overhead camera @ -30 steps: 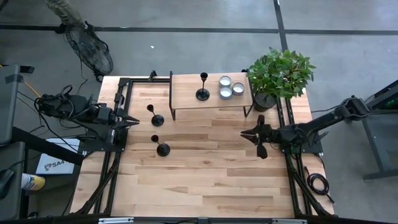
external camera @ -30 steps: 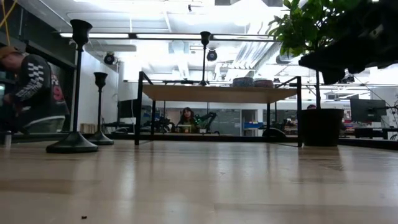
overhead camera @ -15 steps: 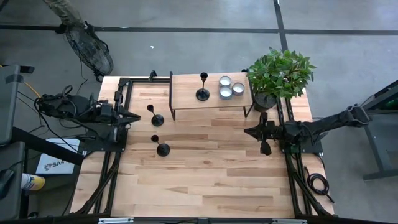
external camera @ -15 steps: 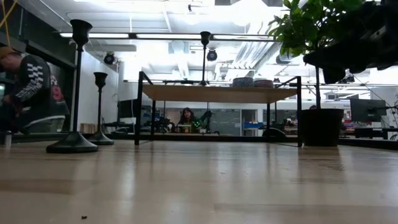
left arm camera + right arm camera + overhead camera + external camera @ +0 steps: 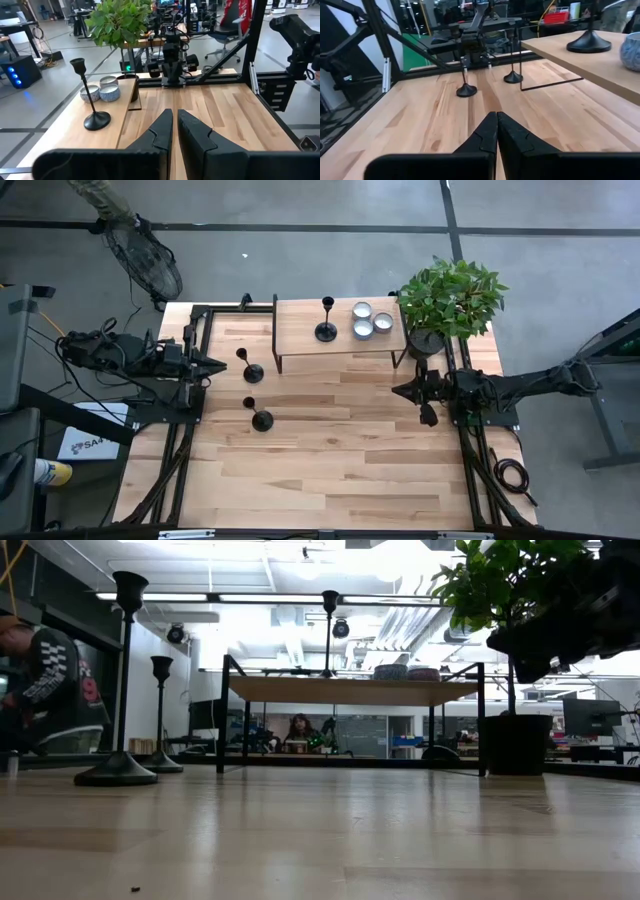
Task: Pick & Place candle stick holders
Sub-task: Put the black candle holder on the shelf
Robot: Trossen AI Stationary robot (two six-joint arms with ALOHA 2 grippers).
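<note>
- We are looking down on a wooden table (image 5: pixel 330 460) with three black candle stick holders on it.
- One holder (image 5: pixel 326 320) is standing upright on the small raised shelf (image 5: pixel 300 330) at the table's twelve o'clock edge, just beside three small tins (image 5: pixel 368 320) lying to its three o'clock.
- A second holder (image 5: pixel 248 364) is standing on the tabletop at about ten o'clock from the table's middle, near the shelf's leg.
- The third holder (image 5: pixel 258 413) is standing at about six o'clock from the second, well apart from the shelf.
- The left gripper (image 5: pixel 218 364) is hanging at the table's nine o'clock side, its fingers (image 5: pixel 165 131) pressed nearly together and gripping nothing.
- The right gripper (image 5: pixel 400 391) is hovering at the three o'clock side, fingers (image 5: pixel 492 132) pinched together and empty.
- A potted plant (image 5: pixel 452 298) is sitting at the two o'clock corner.
</note>
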